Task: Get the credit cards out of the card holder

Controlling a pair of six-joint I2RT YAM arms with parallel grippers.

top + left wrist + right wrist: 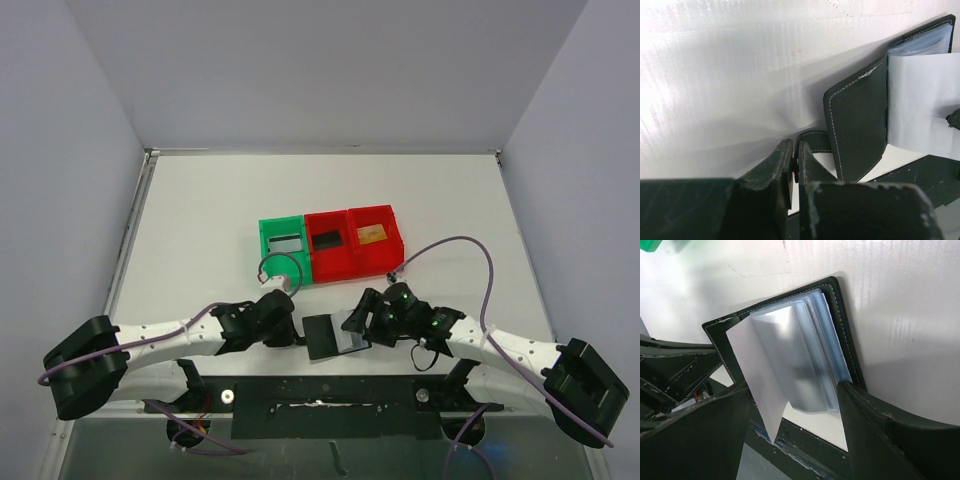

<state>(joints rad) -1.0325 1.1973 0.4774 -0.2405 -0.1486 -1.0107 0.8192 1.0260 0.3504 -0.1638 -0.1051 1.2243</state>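
right wrist | card holder (800, 360) open, blk | clear pockets (826, 340) fanned

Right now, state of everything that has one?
wallet: open, one sleeve lifted
grey card: in green bin
black card: in middle red bin
gold card: in right red bin
left fingers: shut on wallet's tab
right fingers: open around wallet's sleeves

The card holder (330, 337) was black with pale stitching along its edges — its glossy pockets (812, 352) blue-grey. The green bin (264, 240) held a greyish card (285, 242), the red bins (350, 267) a black card (327, 239) and a tan-gold card (373, 234); the desk (200, 230) was white
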